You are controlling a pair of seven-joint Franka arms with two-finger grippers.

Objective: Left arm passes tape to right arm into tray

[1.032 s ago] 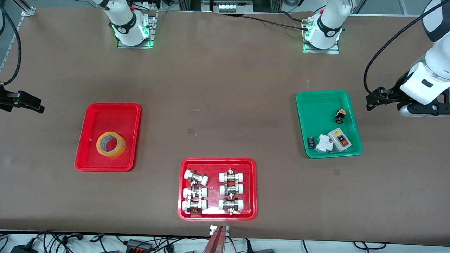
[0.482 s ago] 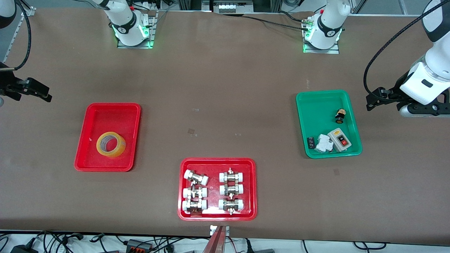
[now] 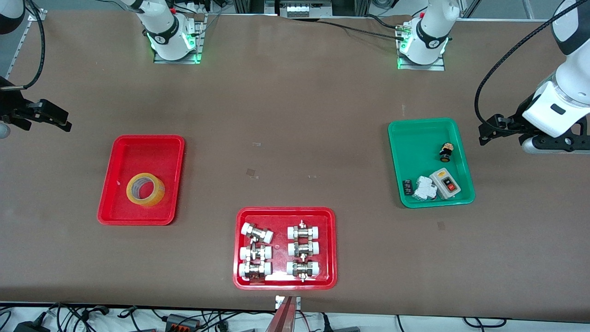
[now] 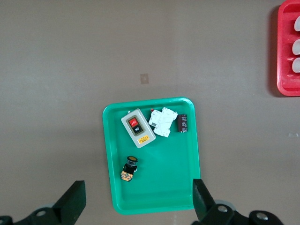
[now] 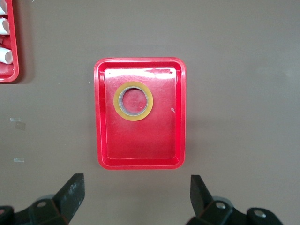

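The yellow tape (image 3: 156,193) lies flat in the plain red tray (image 3: 138,152) toward the right arm's end of the table. My right gripper (image 3: 50,117) hangs open and empty over bare table beside that tray, at the table's end. In the right wrist view the tape (image 5: 117,101) sits in the tray (image 5: 140,140), with my right gripper (image 5: 135,197) clear of the tray's rim. My left gripper (image 3: 493,129) is open and empty in the air beside the green tray (image 3: 415,143); in the left wrist view it (image 4: 138,201) spans one end of that tray (image 4: 164,140).
The green tray holds a switch box (image 3: 446,183), a small push button (image 3: 445,152) and small white and black parts (image 3: 424,188). A red tray of metal fittings (image 3: 280,221) stands near the table's front edge, midway along it.
My right gripper has moved away from the front camera and a little toward the table's middle, staying open. The left arm has barely shifted. The tape has not moved.
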